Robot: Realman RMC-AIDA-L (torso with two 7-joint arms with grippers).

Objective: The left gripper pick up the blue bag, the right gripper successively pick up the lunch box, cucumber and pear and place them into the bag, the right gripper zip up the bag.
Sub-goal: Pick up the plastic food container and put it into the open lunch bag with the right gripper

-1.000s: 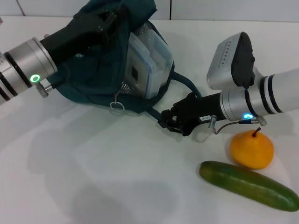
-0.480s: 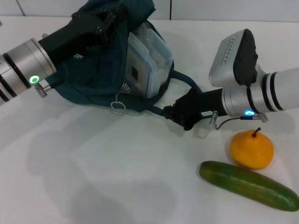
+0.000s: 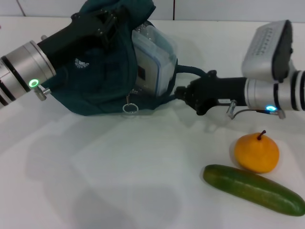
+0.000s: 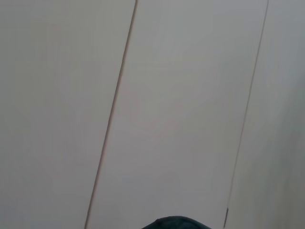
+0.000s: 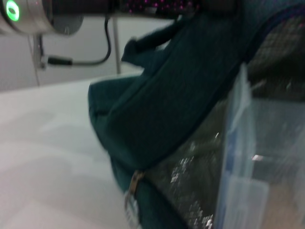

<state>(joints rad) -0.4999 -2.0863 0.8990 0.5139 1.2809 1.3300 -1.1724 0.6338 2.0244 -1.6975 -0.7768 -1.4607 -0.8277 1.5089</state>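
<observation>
The blue bag (image 3: pixel 95 81) lies tilted on the white table, its mouth facing right, and its top is bunched up in my left gripper (image 3: pixel 102 23), which is shut on the fabric. The lunch box (image 3: pixel 153 62) stands on edge inside the mouth, partly sticking out. My right gripper (image 3: pixel 182 93) sits just right of the box, over the bag's loop handle (image 3: pixel 193 72). The pear (image 3: pixel 256 152) and the cucumber (image 3: pixel 252 189) lie on the table at the front right. In the right wrist view the blue bag (image 5: pixel 167 109), lunch box (image 5: pixel 257 157) and zipper pull (image 5: pixel 133 200) fill the picture.
The silver zipper ring (image 3: pixel 130 108) hangs at the bag's lower front edge. A bare white tabletop (image 3: pixel 119 181) spreads in front of the bag. The left wrist view has wall panels and a sliver of bag fabric (image 4: pixel 174 223).
My right gripper has moved up and to the right, from below the bag's mouth to beside the lunch box. The bag's lower edge and zipper ring shifted right, and the mouth narrowed.
</observation>
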